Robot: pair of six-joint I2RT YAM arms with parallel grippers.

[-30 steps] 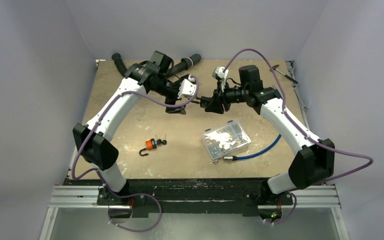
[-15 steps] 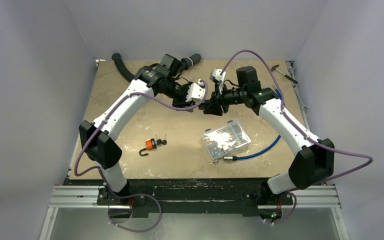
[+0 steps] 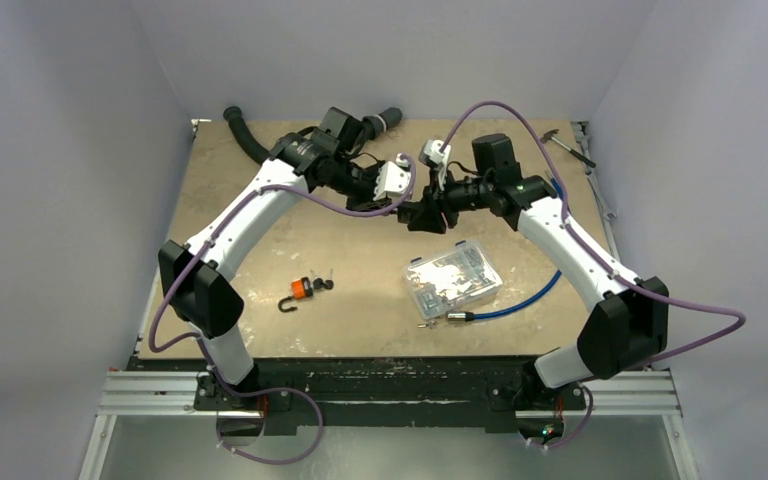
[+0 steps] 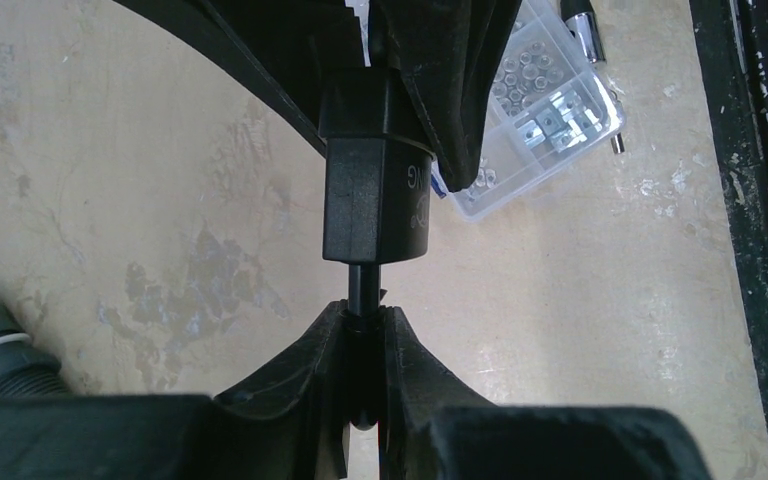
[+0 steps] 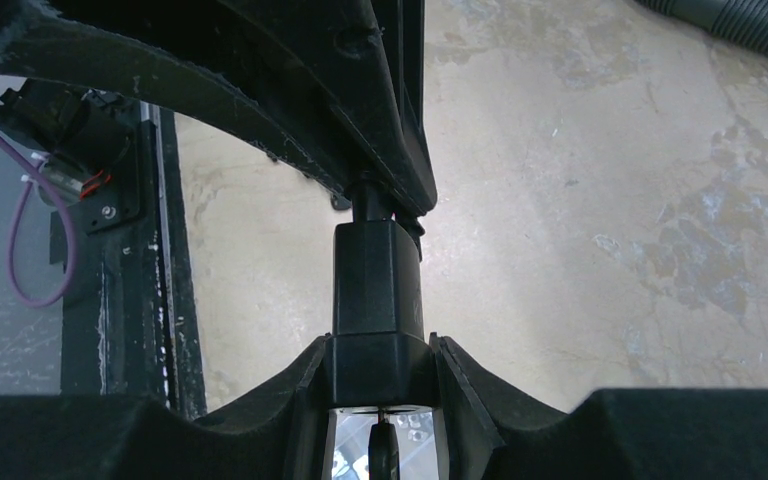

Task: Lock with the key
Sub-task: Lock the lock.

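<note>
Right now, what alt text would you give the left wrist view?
The left pincer, at the bottom, is clamped on a thin black stem, likely the shackle, sticking out of a black lock that the right pincer holds from above. Behind them are a tan table and a clear box of hardware.

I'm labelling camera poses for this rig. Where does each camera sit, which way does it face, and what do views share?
Top external: above and behind the robot, looking down on the beige table; left arm and right arm show whole.
Left wrist: on the left arm, looking along the left gripper, shut on a thin black stem.
Right wrist: on the right arm, looking along the right gripper, shut on the black block-shaped lock.
Shared: both wrist views show that lock from opposite ends.
</note>
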